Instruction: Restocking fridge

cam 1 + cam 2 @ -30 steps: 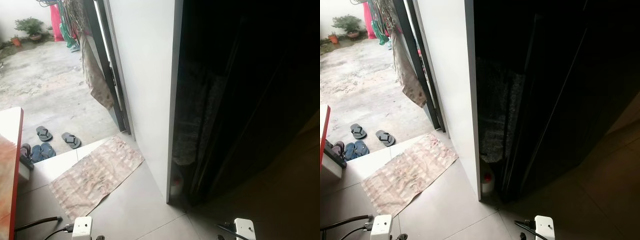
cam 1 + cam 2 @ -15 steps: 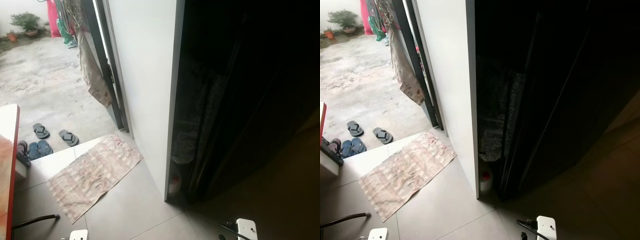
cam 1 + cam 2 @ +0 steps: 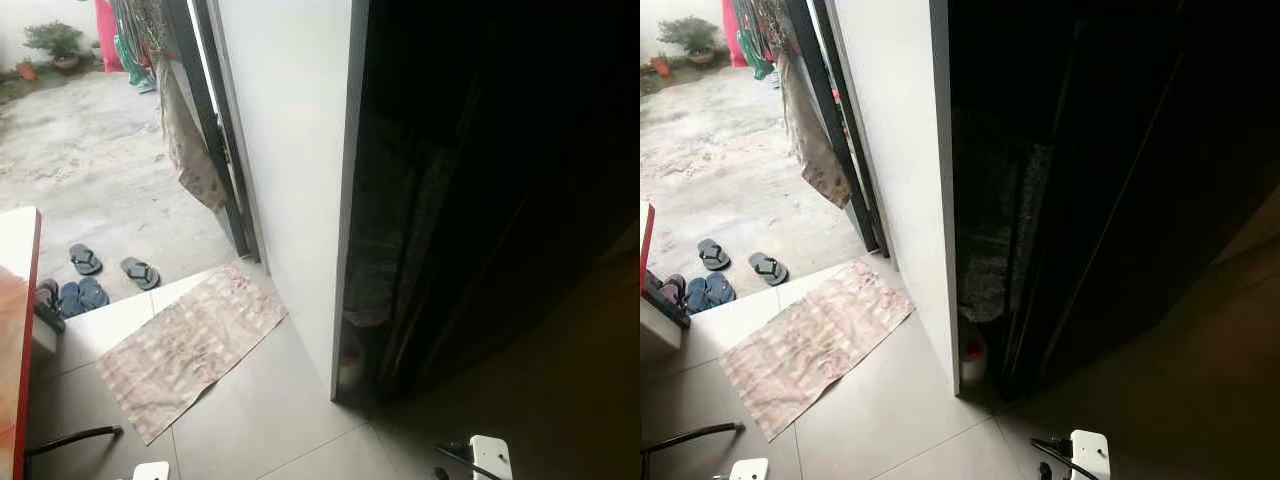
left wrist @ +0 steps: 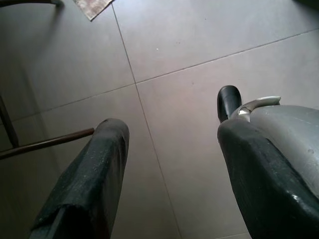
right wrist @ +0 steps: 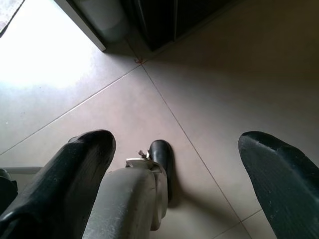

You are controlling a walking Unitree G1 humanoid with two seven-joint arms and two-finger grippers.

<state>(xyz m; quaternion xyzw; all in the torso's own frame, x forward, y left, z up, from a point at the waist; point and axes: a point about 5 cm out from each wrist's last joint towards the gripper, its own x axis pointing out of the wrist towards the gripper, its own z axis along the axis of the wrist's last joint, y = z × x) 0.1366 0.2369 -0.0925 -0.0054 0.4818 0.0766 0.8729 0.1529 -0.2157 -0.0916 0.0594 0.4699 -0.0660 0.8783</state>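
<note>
Fridge (image 3: 1120, 200), if that is what the tall dark unit on the right is, stands upright with its long axis vertical. It sits close beside the end of a white wall (image 3: 290, 150), and its shadowed front faces the tiled floor (image 3: 260, 420); too dark to tell whether a door is open. Left of the wall an open doorway gives onto a concrete yard (image 3: 90, 150). A patterned mat (image 3: 190, 345) lies slantwise on the tiles at the threshold, and a cloth (image 3: 195, 165) hangs by the door frame. Dark sandals (image 3: 140, 272) sit outside near a blue pair (image 3: 80, 297). A small red-capped bottle (image 3: 972, 358) stands on the floor in the gap between wall and dark unit. The left gripper (image 4: 170, 129) and the right gripper (image 5: 177, 138) hang low over bare tiles, fingers spread wide apart, holding nothing.
</note>
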